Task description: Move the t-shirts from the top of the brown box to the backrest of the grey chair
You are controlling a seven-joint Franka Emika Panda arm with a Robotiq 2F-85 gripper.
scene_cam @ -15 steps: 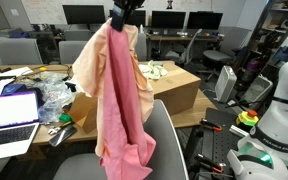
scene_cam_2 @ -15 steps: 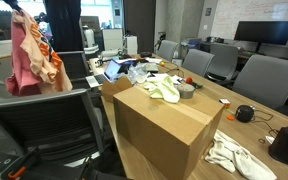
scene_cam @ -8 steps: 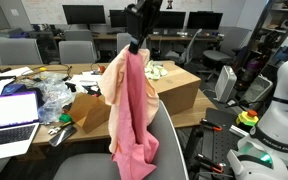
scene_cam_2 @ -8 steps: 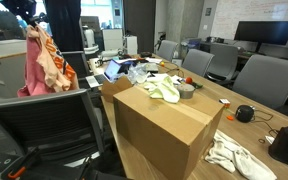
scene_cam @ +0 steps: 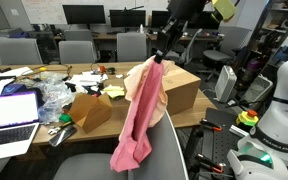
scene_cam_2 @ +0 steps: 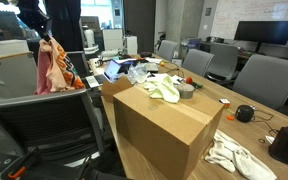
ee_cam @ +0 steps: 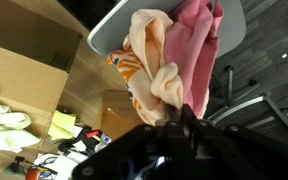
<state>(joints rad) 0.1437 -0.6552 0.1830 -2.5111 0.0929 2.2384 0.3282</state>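
Note:
My gripper point(scene_cam: 162, 54) is shut on a bunch of t-shirts: a pink one point(scene_cam: 139, 125) and a peach one point(scene_cam: 147, 82). They hang down from it over the backrest of the grey chair point(scene_cam: 174, 150). In an exterior view the gripper point(scene_cam_2: 46, 40) holds the t-shirts point(scene_cam_2: 52, 68) to the left of the brown box point(scene_cam_2: 159, 130). In the wrist view the fingers point(ee_cam: 170, 112) pinch the peach and pink cloth point(ee_cam: 169, 55) above the chair's grey backrest point(ee_cam: 114, 30). The brown box point(scene_cam: 184, 88) stands behind the chair.
A pale yellow cloth point(scene_cam_2: 165, 90) lies on top of the brown box. A smaller cardboard box point(scene_cam: 90, 111) and a laptop point(scene_cam: 9, 110) sit on the desk. White cloth point(scene_cam_2: 234, 157) lies on the table. Other office chairs point(scene_cam_2: 264, 80) and monitors stand around.
My gripper has carried the t-shirts sideways and lower, from high up near the monitors to the grey chair's backrest. The cloth now hangs against the backrest.

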